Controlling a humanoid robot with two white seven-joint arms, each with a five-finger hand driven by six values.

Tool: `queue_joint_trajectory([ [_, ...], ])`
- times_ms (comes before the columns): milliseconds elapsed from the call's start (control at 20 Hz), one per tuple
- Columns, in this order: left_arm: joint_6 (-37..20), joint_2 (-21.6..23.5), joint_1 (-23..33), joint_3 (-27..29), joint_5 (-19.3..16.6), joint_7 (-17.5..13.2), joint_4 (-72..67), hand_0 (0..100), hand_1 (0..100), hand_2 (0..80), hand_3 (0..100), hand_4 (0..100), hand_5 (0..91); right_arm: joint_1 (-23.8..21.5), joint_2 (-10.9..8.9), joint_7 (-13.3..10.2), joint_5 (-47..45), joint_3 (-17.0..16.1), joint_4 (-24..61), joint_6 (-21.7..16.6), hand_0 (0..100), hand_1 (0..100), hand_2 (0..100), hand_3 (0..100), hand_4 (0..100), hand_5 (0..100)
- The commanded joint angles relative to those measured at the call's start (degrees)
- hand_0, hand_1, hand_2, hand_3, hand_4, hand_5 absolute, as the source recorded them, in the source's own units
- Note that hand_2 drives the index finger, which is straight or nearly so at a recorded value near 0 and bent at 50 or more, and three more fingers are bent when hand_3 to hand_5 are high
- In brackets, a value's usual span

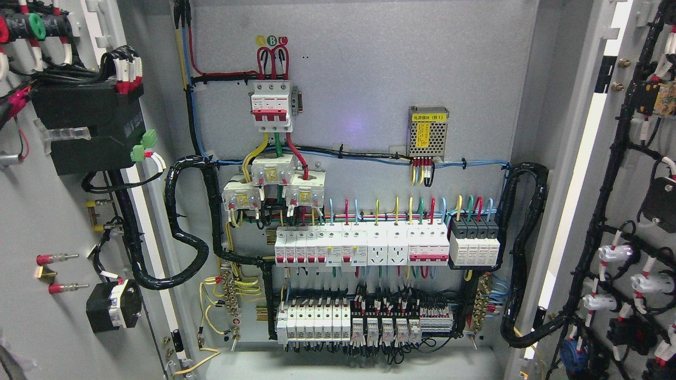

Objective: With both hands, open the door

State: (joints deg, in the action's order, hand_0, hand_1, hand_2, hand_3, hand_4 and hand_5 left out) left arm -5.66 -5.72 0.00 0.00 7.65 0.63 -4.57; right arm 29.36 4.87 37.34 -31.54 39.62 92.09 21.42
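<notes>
Grey sheet-steel cabinet, both doors already swung wide: left door point(31, 221) fills the left edge, right door point(634, 211) the right edge, inner faces toward me. Neither of my hands nor arms shows in the head view, so I can't tell whether they're open or gripping anything.

Backplate point(369, 79) is matte, lightly textured grey. Top centre sits a white three-pole breaker point(272, 105) with red toggles. A perforated metal power supply point(428, 132) with a yellow warning label sits to its right. Below, a row of white DIN-rail breakers point(362, 245), then a lower row of terminal blocks point(364, 319). Black spiral-wrapped cable looms point(185, 221) arc from the backplate to each door.

Judgement: opening looks done, or nearly.

Risks from here:
- Pushing either door further could strain the looms at the hinge side.
- The left door carries a black rotary switch body point(113, 306) and red-tipped studs point(58, 258) sticking out, so a blind reach could snag them.
- Exposed terminals and loose yellow wires lie low left, so a stray finger there is bad news.
</notes>
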Motion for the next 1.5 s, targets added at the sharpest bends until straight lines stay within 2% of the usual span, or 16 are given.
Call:
queue_joint_trajectory([
  [0, 0.04, 0.00, 0.44, 1.41, 0.00, -0.02, 0.00, 0, 0, 0.0, 0, 0, 0.0, -4.03, -6.62, -0.95, 0.16, -6.48, 0.81, -0.41, 19, 0, 0, 0, 0, 0],
  [100, 0.04, 0.00, 0.44, 1.41, 0.00, -0.02, 0.00, 0, 0, 0.0, 0, 0, 0.0, -6.15, -9.42, -3.14, -0.36, -8.41, 0.73, -1.02, 19, 0, 0, 0, 0, 0],
  [251, 0.04, 0.00, 0.44, 1.41, 0.00, -0.02, 0.00, 0, 0, 0.0, 0, 0, 0.0, -9.83, -10.66, -4.81, -0.45, -13.85, 1.60, -2.52, 19, 0, 0, 0, 0, 0],
  [351, 0.04, 0.00, 0.44, 1.41, 0.00, -0.02, 0.00, 0, 0, 0.0, 0, 0, 0.0, -12.21, -13.03, -5.52, -0.54, -15.97, 2.83, -2.61, 19, 0, 0, 0, 0, 0],
  [451, 0.04, 0.00, 0.44, 1.41, 0.00, -0.02, 0.00, 0, 0, 0.0, 0, 0, 0.0, -13.97, -14.18, -6.66, -0.54, -17.90, 4.49, -4.18, 19, 0, 0, 0, 0, 0],
  [601, 0.04, 0.00, 0.44, 1.41, 0.00, -0.02, 0.00, 0, 0, 0.0, 0, 0, 0.0, -18.27, -15.76, -11.13, -0.45, -21.33, 6.96, -14.00, 19, 0, 0, 0, 0, 0],
  [702, 0.04, 0.00, 0.44, 1.41, 0.00, -0.02, 0.00, 0, 0, 0.0, 0, 0, 0.0, -19.95, -17.16, -13.34, -0.45, -22.22, 7.40, -19.98, 19, 0, 0, 0, 0, 0],
  [852, 0.04, 0.00, 0.35, 1.41, 0.00, -0.02, 0.00, 0, 0, 0.0, 0, 0, 0.0, -24.16, -20.59, -13.78, -0.45, -23.36, 10.21, -26.49, 19, 0, 0, 0, 0, 0],
  [952, 0.04, 0.00, 0.44, 1.41, 0.00, -0.02, 0.00, 0, 0, 0.0, 0, 0, 0.0, -27.59, -21.82, -14.22, -0.45, -24.76, 12.84, -29.32, 19, 0, 0, 0, 0, 0],
  [1102, 0.04, 0.00, 0.35, 1.41, 0.00, -0.02, 0.00, 0, 0, 0.0, 0, 0, 0.0, -31.63, -23.49, -17.55, -0.54, -26.52, 17.14, -29.59, 19, 0, 0, 0, 0, 0],
  [1253, 0.04, 0.00, 0.44, 1.41, 0.00, -0.02, 0.00, 0, 0, 0.0, 0, 0, 0.0, -34.62, -24.90, -17.74, -0.54, -26.96, 19.61, -29.68, 19, 0, 0, 0, 0, 0],
  [1453, 0.04, 0.00, 0.44, 1.41, 0.00, -0.02, 0.00, 0, 0, 0.0, 0, 0, 0.0, -38.93, -25.34, -17.74, -0.54, -27.40, 24.44, -29.68, 19, 0, 0, 0, 0, 0],
])
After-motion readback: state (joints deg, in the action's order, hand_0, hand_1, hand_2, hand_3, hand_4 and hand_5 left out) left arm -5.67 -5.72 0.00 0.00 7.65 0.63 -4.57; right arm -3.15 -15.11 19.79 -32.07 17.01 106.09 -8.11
